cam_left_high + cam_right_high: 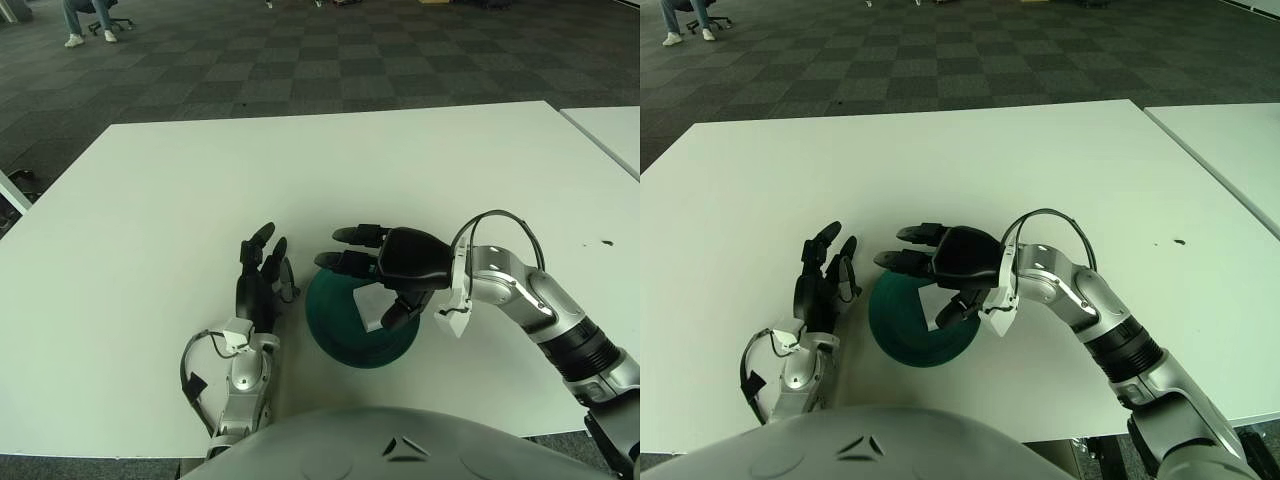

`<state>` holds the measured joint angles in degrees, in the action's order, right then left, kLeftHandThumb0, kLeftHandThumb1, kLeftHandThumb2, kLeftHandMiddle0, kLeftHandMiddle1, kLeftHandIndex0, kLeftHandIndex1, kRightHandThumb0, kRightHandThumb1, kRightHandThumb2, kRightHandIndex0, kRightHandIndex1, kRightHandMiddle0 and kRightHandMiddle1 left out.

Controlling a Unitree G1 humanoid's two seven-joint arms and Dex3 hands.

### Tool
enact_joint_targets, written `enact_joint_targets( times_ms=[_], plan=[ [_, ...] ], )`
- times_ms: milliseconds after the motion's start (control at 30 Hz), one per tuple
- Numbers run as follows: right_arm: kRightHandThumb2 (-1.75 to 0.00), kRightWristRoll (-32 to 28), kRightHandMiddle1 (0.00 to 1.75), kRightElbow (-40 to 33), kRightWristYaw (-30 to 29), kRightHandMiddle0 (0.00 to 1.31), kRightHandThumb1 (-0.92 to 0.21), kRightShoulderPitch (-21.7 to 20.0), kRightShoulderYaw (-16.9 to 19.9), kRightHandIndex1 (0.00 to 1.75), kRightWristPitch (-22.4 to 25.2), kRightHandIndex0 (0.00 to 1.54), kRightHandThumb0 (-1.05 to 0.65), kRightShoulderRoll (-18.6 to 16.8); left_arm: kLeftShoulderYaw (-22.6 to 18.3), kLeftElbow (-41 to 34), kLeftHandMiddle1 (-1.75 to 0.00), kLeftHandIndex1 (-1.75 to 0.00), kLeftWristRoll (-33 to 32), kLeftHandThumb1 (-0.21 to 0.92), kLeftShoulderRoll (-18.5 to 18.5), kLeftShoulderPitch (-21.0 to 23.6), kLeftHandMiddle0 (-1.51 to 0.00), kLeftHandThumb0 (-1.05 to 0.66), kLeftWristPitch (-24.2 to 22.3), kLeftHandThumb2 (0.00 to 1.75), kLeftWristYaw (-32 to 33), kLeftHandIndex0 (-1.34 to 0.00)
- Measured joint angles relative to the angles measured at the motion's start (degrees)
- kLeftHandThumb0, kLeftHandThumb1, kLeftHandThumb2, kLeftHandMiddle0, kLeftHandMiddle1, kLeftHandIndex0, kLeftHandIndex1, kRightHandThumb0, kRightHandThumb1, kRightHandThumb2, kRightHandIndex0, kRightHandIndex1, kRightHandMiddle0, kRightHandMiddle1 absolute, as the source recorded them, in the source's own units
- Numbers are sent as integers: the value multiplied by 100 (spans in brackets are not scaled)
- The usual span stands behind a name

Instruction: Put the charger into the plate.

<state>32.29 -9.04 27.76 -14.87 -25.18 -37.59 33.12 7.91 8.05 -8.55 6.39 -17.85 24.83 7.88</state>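
White table [150,200] fills the view. Left hand [262,283] shows just left of the plate [335,330], fingers spread, empty. Charger [372,307] lies inside the plate. Right hand [395,262] hovers over it, fingers extended, holding nothing.

1. The black three-finger right hand [385,262] has a smooth, rounded matte shell and jointed, segmented fingers.
2. Its silver-grey metal forearm [520,300] is built of rounded segments, with a black ribbed band [578,350] farther up the arm.
3. A thin black cable loop [495,228] arcs above the wrist, and a small white tag [452,318] hangs beneath it.
4. The black three-finger left hand [260,280] joins a silver wrist block [245,375], with black wires [195,375] looping beside it.
5. A grey curved torso shell [400,445] bears a small dark angular marking.
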Motion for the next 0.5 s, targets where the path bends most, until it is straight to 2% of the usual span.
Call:
enact_joint_targets(
  times_ms=[100, 200, 433, 500],
  plan=[
    [-93, -317, 2, 2, 178, 3, -92, -6, 14, 1, 443, 2, -105, -187, -1, -29, -7, -83, -153, 92, -1, 21, -56, -84, -75, 72, 2, -3],
    [-93, -516, 3, 81, 338, 5, -92, -9, 21, 2, 1115, 5, -104, -481, 12, -102, -10, -87, -170, 92, -6, 20, -61, -82, -98, 69, 27, -5],
    [-97, -1000, 7, 111, 458, 9, -92, 54, 169, 4, 2782, 12, -103, -1223, 126, -164, -11, -90, 164, 92, -25, -19, -62, -81, -99, 73, 149, -7],
    [-98, -1218, 22, 96, 340, 5, -92, 126, 347, 2, 3275, 19, -102, -1513, 179, -192, -10, -91, 324, 92, -26, -51, -59, -82, -108, 76, 191, -8]
  ],
)
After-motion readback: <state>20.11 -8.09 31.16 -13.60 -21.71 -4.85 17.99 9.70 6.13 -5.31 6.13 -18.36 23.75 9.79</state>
